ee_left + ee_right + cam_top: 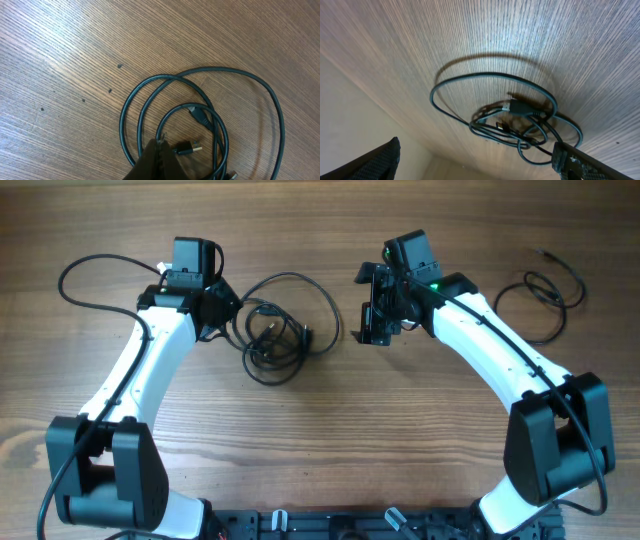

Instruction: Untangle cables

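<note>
1. Wood-grain table [320, 430] fills the overhead view, with both white arms reaching in from the near edge.
2. Overhead: the cables [275, 330] lie in a tangled coil at centre, slightly left, with one wide loop arching toward the middle.
3. Overhead: the left gripper [232, 318] sits at the coil's left edge, above it. Jaw state is not readable from this view.
4. Overhead: the right gripper [366, 308] hangs just right of the wide loop, apart from it. A loose cord [545, 292] lies by itself at the far right, well apart from the coil.
5. Left wrist: the cables [210, 70] show as several nested loops on the table [65, 60]. A black plug [200, 116] and a metal-tipped plug [191, 148] lie inside the loops.
6. Left wrist: the left gripper [159, 146] has its jaws clenched together, with only a thin seam between them. The innermost loop lies on the table below the fingertips, not pinched.
7. Right wrist: the table [520, 40] is seen at a steep tilt. The cables [485, 76] lie ahead, with a plug [512, 106] on top of the knot.
8. Right wrist: the right gripper [475, 150] has its jaws spread wide, one at each lower corner, holding nothing.
</note>
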### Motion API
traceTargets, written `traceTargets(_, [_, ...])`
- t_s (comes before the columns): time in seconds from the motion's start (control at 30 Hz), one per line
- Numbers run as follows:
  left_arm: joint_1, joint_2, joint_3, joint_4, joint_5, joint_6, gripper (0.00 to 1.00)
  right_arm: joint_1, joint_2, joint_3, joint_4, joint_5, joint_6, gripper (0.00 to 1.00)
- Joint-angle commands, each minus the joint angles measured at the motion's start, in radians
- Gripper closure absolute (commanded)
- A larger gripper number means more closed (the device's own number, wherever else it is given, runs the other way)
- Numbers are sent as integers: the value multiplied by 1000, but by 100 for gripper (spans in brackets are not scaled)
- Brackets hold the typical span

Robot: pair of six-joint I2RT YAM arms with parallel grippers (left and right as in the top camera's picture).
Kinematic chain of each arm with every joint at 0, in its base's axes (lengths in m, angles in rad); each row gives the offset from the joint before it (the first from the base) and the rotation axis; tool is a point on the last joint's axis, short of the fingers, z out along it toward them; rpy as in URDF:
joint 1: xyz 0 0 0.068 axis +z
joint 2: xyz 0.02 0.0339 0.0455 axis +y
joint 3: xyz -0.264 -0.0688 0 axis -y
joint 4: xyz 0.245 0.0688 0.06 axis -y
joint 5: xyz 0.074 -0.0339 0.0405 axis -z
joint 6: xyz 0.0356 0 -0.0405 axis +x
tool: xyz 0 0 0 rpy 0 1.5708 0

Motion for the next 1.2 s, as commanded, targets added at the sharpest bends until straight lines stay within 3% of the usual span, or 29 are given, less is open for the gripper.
traceTargets(0.0, [3, 8, -5, 3, 2, 1, 96, -2, -15, 0, -6, 137, 44, 0])
traceTargets(0.1, [3, 8, -5, 3, 2, 1, 96, -2, -15, 0, -96, 135, -242, 0])
traceTargets(0.17, [3, 8, -5, 0, 2, 2, 96, -2, -15, 0, -148, 134, -672, 0])
traceTargets(0.23, [3, 8, -5, -1, 1, 2, 96, -2, -15, 0, -168, 22, -921, 0])
traceTargets(0.27, [3, 8, -5, -1, 1, 2, 96, -2, -15, 0, -167, -55, -978, 0])
traceTargets(0.3, [3, 8, -5, 0, 2, 2, 96, 0, -15, 0, -146, -161, -978, 0])
traceTargets(0.4, [3, 8, -5, -1, 2, 2, 95, 30, -15, 0, -141, -169, -912, 0])
traceTargets(0.47, [3, 8, -5, 0, 2, 1, 95, 74, -15, 0, -106, -164, -892, 32])
traceTargets(0.5, [3, 8, -5, 0, 2, 1, 94, 90, -15, 0, -89, -164, -882, 37])
traceTargets(0.6, [3, 8, -5, -1, 2, 1, 92, 214, -6, -1, -47, -25, -651, 39])
traceTargets(0.73, [3, 8, -5, -1, 1, 1, 91, 342, 53, -2, -34, 60, -458, 39])
traceTargets(0.83, [3, 8, -5, -1, 1, 1, 89, 412, 125, -2, 55, 101, -422, 37])
traceTargets(0.93, [3, 8, -5, -1, 2, 1, 89, 422, 181, -2, 129, 108, -421, 47])
traceTargets(1.1, [3, 8, -5, 0, 2, 1, 87, 423, 240, -2, 174, 161, -420, 46])
traceTargets(1.17, [3, 8, -5, 0, 2, 1, 87, 423, 240, -2, 175, 186, -420, 55])
